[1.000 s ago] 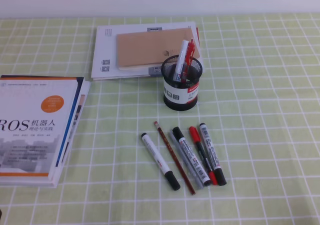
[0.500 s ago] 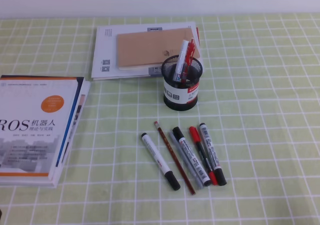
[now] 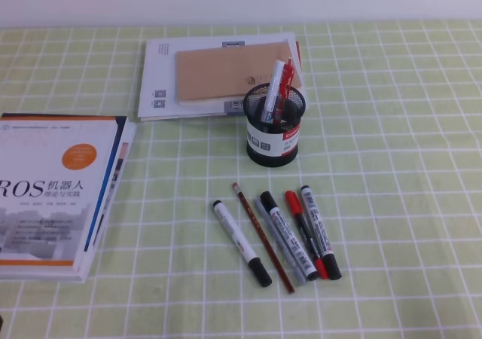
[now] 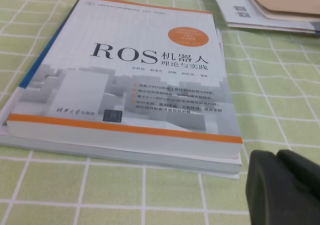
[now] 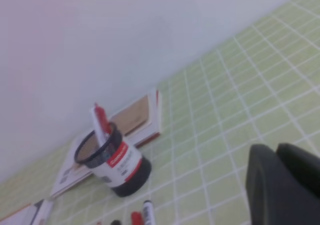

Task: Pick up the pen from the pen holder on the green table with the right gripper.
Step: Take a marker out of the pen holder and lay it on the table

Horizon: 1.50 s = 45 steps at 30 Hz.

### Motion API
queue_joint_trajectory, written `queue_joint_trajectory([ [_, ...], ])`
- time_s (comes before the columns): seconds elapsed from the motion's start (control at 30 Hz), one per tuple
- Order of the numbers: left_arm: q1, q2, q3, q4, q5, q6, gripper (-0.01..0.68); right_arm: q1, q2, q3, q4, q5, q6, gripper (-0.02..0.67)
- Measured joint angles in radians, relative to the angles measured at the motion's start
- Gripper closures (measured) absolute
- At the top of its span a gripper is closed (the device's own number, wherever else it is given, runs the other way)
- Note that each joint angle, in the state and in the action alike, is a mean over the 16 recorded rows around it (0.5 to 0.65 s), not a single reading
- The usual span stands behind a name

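Observation:
The black mesh pen holder (image 3: 272, 137) stands upright on the green table (image 3: 392, 128), just in front of a stack of papers. The slim red pen (image 3: 285, 79) leans in it beside a whitish pen (image 3: 276, 79). Neither gripper shows in the exterior high view. In the right wrist view the pen holder (image 5: 116, 162) and the red pen (image 5: 102, 121) lie far to the left of my right gripper (image 5: 277, 155), whose jaws are shut and empty at the lower right. My left gripper (image 4: 276, 157) also looks shut on nothing, beside a book.
Several markers (image 3: 315, 230) and a brown pencil (image 3: 262, 237) lie in a row in front of the holder. A ROS textbook (image 3: 56, 192) lies at the left. White papers topped by a tan notebook (image 3: 226, 71) lie behind the holder, near the white wall (image 5: 100, 45).

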<state>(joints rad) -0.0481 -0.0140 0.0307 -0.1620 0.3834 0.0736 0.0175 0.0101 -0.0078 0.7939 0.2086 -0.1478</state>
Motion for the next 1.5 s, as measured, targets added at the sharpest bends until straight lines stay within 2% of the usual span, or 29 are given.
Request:
queue_joint_trajectory([
  [0.3,0.000,0.000,0.000,0.000,0.000,0.000,0.680,0.000,0.199,-0.159,0.012,0.200,-0.048,0.661],
  [0.5,0.000,0.000,0.000,0.000,0.000,0.000,0.680,0.001,0.464,-0.302,0.011,0.326,-0.150,0.661],
  [0.7,0.000,0.000,0.000,0.000,0.000,0.000,0.680,0.029,0.749,-0.432,0.031,0.366,-0.276,0.661],
  [0.87,0.000,0.000,0.000,0.000,0.000,0.000,0.680,0.115,0.956,-0.545,0.053,0.327,-0.349,0.661],
  [1.17,0.000,0.000,0.000,0.000,0.000,0.000,0.680,0.356,1.244,-0.772,0.076,0.203,-0.391,0.645],
  [1.33,0.000,0.000,0.000,0.000,0.000,0.000,0.680,0.460,1.370,-0.888,0.072,0.136,-0.395,0.580],
  [1.5,0.000,0.000,0.000,0.000,0.000,0.000,0.680,0.511,1.474,-0.973,0.040,0.048,-0.387,0.482],
])
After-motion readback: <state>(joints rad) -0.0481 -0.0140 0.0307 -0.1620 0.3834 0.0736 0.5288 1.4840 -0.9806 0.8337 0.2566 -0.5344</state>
